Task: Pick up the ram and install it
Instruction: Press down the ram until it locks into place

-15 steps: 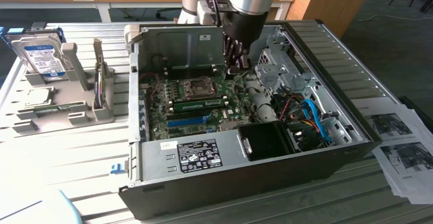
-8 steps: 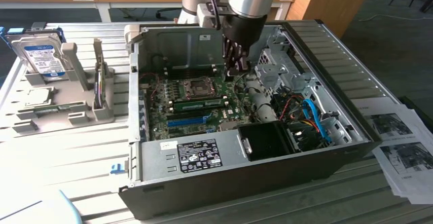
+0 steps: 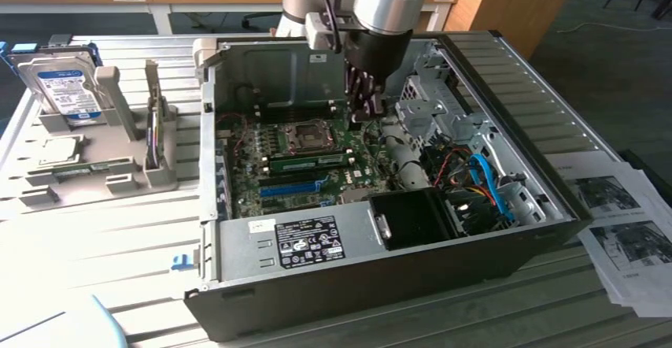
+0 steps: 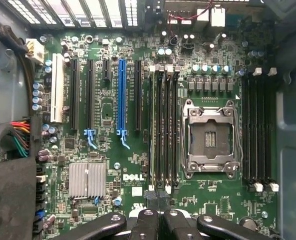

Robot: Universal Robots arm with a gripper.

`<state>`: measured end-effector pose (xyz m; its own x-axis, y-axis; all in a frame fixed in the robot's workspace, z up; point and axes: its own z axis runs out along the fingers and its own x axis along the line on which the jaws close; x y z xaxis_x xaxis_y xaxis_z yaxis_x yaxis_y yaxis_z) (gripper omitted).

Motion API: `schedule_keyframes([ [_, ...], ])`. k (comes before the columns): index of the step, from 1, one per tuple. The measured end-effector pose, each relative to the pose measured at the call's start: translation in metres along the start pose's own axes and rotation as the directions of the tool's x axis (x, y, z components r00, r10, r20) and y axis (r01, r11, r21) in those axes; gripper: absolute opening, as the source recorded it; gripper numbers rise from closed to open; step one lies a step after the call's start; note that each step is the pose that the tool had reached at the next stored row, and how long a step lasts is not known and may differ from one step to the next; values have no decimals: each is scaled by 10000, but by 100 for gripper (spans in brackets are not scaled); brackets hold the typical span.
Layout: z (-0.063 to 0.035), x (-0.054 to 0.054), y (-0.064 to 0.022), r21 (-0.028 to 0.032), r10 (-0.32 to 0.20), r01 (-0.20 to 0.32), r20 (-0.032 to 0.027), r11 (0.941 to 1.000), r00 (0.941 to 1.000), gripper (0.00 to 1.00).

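Green and thin, the circuit-board ram (image 3: 310, 160) with its dark chips lies along a memory slot of the green Dell motherboard (image 3: 247, 167), inside the open grey metal computer case (image 3: 399, 273). Reading the exterior view as a clock face with twelve at its far edge, we find the ram at about seven o'clock from the black two-fingered gripper (image 3: 364, 114), near it but apart.

In the wrist view we see the ram (image 4: 151, 130) edge-on, in the slot of its bank farthest from the square silver processor socket (image 4: 208, 138). It seems seated, though we cannot be sure from this angle. The gripper (image 4: 157, 196) hangs above the board close to one end of that bank. Its fingers are pressed together, and we see nothing held between them.

At nine o'clock from the case, well apart, a boxy silver hard drive with a blue-white label (image 3: 63, 88) stands upright in a grey plastic holder (image 3: 116, 104). White printed sheets (image 3: 619, 230) lie at three o'clock from the case.
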<state>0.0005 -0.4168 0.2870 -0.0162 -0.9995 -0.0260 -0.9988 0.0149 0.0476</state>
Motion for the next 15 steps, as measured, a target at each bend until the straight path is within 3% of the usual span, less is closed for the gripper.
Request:
schedule_keyframes([
  [15,177,4,-8,1,0,0,1,10000,10000,9],
])
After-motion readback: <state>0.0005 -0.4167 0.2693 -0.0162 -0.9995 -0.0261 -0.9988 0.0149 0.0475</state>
